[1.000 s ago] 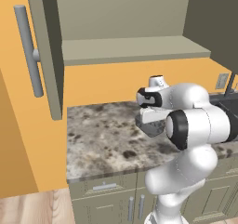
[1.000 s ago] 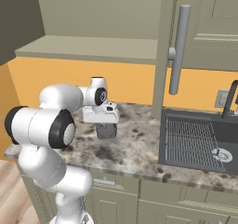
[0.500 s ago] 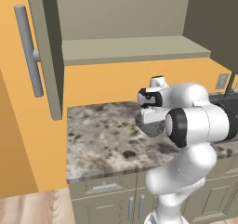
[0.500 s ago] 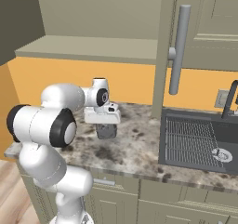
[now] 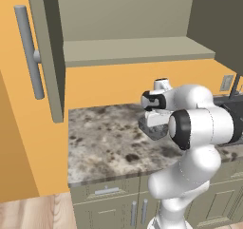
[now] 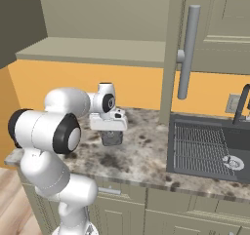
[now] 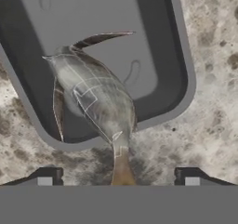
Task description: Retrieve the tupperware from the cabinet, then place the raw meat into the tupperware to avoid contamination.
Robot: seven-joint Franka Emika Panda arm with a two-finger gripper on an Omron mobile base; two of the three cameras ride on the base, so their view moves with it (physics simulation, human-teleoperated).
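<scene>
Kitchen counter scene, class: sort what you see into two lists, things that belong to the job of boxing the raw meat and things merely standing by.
Belongs to the job:
- tupperware, on the counter under the hand
- raw meat, lying partly in the tub, over its rim
- cabinet, doors open
- gripper, open above the meat

Standing by:
- sink
- wall socket

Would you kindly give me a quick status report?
Gripper open above tupperware. Raw meat mostly inside tub, tail end over rim. Nothing in the way.
</scene>
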